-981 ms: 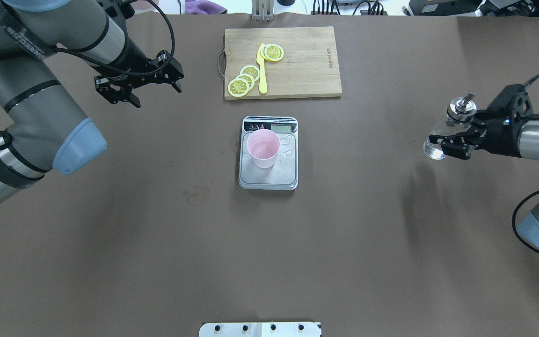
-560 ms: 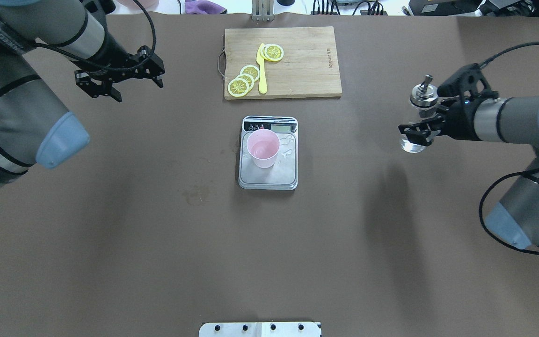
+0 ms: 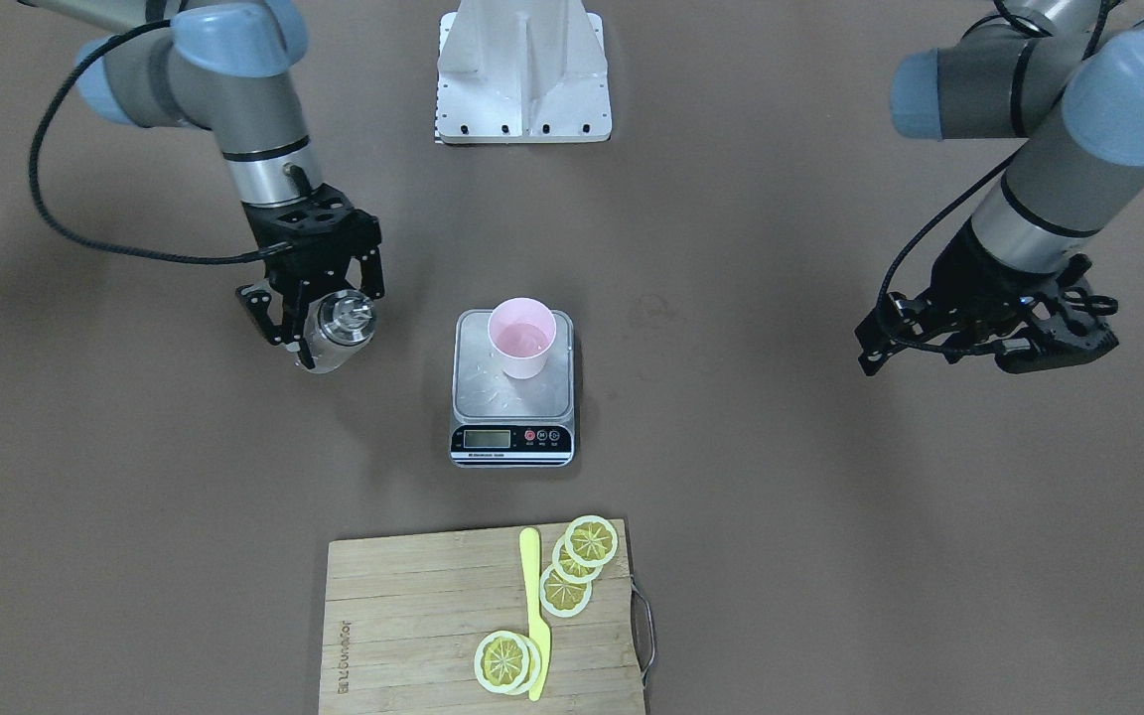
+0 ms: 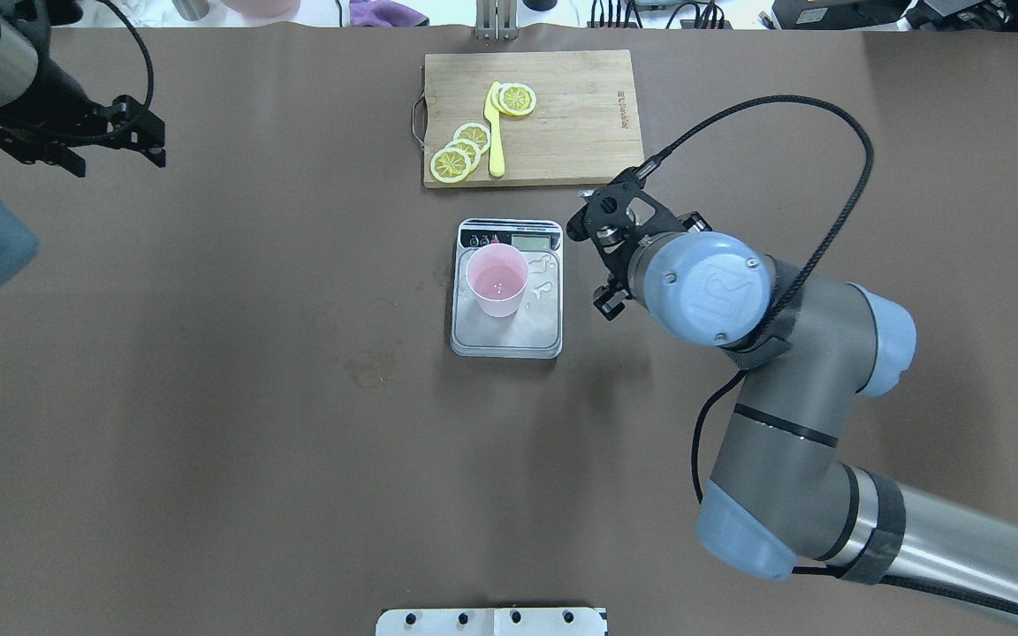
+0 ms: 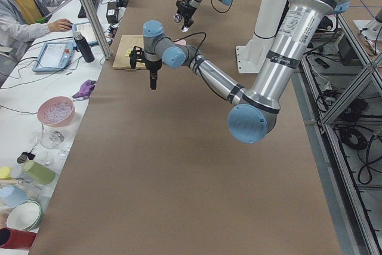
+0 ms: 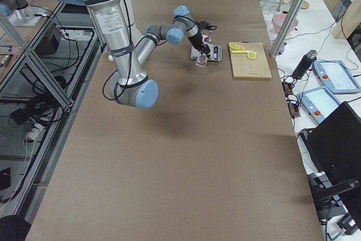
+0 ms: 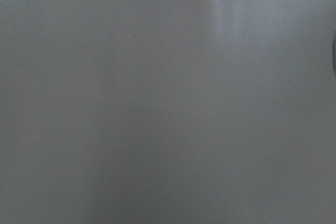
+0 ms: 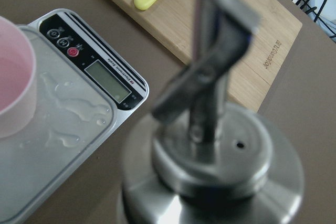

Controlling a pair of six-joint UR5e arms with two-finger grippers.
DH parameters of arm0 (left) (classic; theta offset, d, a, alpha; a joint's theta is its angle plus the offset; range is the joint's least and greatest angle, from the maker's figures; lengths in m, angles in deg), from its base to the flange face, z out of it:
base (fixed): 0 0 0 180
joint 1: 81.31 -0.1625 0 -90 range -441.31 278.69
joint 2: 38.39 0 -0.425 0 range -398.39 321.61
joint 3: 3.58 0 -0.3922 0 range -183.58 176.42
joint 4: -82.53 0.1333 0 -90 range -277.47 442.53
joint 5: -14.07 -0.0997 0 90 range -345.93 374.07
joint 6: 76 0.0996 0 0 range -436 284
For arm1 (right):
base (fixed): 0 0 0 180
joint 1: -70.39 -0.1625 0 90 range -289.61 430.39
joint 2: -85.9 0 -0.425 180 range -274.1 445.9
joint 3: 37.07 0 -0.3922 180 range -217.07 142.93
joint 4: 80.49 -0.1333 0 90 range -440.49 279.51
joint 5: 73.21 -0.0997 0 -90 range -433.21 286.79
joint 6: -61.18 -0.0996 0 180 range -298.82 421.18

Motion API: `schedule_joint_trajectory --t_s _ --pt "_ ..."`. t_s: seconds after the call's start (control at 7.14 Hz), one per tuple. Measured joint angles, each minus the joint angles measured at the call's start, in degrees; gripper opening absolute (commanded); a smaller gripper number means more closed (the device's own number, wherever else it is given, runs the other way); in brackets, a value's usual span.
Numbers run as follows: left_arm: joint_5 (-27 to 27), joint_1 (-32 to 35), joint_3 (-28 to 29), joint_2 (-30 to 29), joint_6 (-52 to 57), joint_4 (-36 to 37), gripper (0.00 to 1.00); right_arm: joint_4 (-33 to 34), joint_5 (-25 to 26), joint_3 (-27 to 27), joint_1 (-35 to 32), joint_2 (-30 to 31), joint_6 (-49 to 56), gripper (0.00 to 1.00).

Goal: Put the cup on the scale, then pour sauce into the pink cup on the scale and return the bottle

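Note:
The pale pink cup (image 4: 497, 281) stands upright on the steel platform of the scale (image 4: 509, 340), toward its display end; it also shows in the front-facing view (image 3: 522, 338). My right gripper (image 3: 329, 336) is shut on the clear glass bottle (image 3: 346, 320), holding it upright just off the scale's right side, apart from the cup. The wrist view shows the bottle's metal spout cap (image 8: 210, 166) close up, with the scale (image 8: 63, 145) and the cup's rim (image 8: 13, 82) beyond it. My left gripper (image 4: 120, 161) is open and empty at the far left.
A wooden cutting board (image 4: 562, 115) with lemon slices (image 4: 460, 150) and a yellow knife (image 4: 496, 132) lies behind the scale. Drops of liquid lie on the scale's platform. My right arm's elbow (image 4: 712, 287) hangs over the table right of the scale.
My right arm has carried the bottle leftward from the table's right side to beside the scale. My left arm has drawn back farther left, gripper still open.

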Motion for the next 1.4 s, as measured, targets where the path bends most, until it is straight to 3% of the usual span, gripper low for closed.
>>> schedule_joint_trajectory --t_s 0.42,0.7,0.98,1.4 --pt "0.2 4.9 -0.1 5.9 13.6 -0.3 0.98 15.4 3.5 -0.7 2.5 -5.2 2.6 0.00" --pt "1.2 6.6 -0.1 7.4 16.9 -0.3 0.98 24.5 5.8 -2.1 3.3 -9.4 5.9 0.00" --pt "1.5 7.0 -0.1 7.6 17.4 -0.2 0.98 28.1 8.7 -6.9 4.0 -13.1 6.3 0.00" --pt "1.6 7.3 -0.2 7.7 17.5 -0.2 0.98 32.4 14.7 -8.7 5.7 -14.1 6.6 0.00"
